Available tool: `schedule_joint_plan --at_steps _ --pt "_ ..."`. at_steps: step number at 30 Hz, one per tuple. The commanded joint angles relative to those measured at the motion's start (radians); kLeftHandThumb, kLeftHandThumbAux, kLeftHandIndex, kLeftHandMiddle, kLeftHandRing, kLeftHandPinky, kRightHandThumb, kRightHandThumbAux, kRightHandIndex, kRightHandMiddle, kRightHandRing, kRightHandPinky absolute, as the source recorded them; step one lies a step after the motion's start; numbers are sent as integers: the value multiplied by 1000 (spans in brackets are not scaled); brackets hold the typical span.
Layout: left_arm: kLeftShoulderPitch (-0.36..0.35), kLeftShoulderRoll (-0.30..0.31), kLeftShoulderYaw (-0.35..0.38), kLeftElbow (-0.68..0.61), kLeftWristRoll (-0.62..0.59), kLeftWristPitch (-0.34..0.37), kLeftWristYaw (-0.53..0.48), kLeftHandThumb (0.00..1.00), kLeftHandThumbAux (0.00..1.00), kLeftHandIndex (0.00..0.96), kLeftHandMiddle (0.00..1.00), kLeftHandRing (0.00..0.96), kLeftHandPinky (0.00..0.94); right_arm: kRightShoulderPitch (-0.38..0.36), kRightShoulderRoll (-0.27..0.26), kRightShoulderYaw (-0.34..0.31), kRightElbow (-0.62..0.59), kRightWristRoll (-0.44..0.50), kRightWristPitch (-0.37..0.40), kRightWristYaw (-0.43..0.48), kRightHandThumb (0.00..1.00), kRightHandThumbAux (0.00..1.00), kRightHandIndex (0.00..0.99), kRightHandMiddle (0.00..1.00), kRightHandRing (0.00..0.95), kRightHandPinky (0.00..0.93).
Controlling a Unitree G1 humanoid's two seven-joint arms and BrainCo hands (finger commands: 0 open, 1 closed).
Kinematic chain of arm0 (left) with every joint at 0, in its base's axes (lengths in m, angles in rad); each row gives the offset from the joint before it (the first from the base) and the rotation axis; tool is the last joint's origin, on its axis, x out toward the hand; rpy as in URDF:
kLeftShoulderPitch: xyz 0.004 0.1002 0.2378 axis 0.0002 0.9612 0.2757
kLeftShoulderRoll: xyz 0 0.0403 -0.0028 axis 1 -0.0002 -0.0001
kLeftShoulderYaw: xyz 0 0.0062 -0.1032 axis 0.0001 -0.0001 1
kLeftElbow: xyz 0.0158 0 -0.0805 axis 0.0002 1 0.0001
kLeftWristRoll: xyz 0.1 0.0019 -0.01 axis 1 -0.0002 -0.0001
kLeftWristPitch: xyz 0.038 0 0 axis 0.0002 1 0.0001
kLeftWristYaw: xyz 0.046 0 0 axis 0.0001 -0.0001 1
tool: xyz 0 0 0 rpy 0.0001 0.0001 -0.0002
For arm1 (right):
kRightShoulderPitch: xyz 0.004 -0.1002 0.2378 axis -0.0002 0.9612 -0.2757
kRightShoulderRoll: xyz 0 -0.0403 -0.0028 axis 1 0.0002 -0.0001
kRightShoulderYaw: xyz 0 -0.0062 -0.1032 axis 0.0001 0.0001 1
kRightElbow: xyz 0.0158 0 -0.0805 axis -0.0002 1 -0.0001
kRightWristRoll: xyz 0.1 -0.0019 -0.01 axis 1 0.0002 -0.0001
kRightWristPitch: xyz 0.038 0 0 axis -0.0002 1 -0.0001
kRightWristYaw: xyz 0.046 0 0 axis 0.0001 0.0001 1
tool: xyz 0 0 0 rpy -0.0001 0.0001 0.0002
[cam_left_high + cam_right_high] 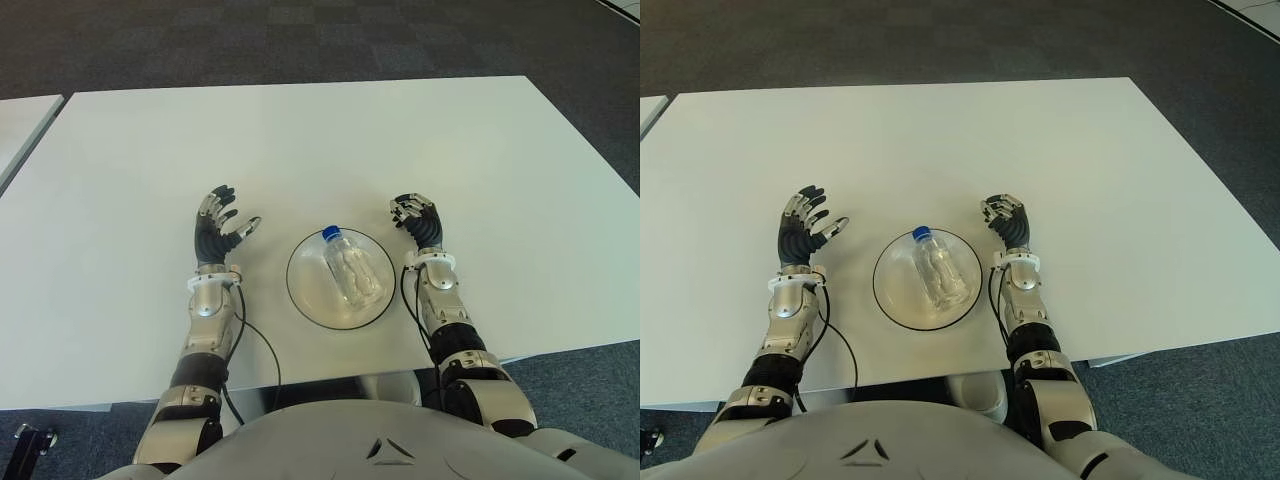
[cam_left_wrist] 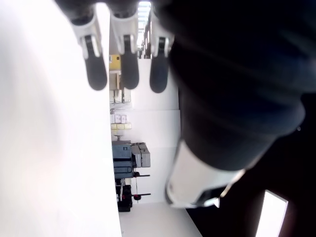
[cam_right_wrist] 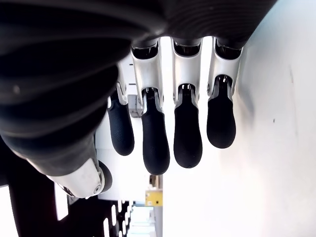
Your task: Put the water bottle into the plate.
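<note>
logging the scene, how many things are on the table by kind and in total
clear plastic water bottle with blue cap: 1
round white plate with dark rim: 1
robot hands, left hand and right hand, both empty: 2
total: 4

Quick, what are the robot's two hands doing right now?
Left hand: open, holding nothing.
Right hand: mostly closed, holding nothing; the bottle lies in the plate.
</note>
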Motion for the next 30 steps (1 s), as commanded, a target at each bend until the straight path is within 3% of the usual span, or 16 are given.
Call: schedule_joint_plan --at_steps 1,9,30 --pt "14 0 4 47 12 -7 -16 17 977 277 293 281 329 15 6 2 5 -3 28 -8 707 729 433 595 618 634" --pt "5 7 7 119 28 -21 -8 57 923 334 376 368 401 20 5 7 -5 -5 32 -3 708 729 433 593 620 638" --pt "-2 -2 28 167 38 -17 8 73 973 431 466 468 476 33 9 9 -27 8 35 22 708 729 434 608 628 644"
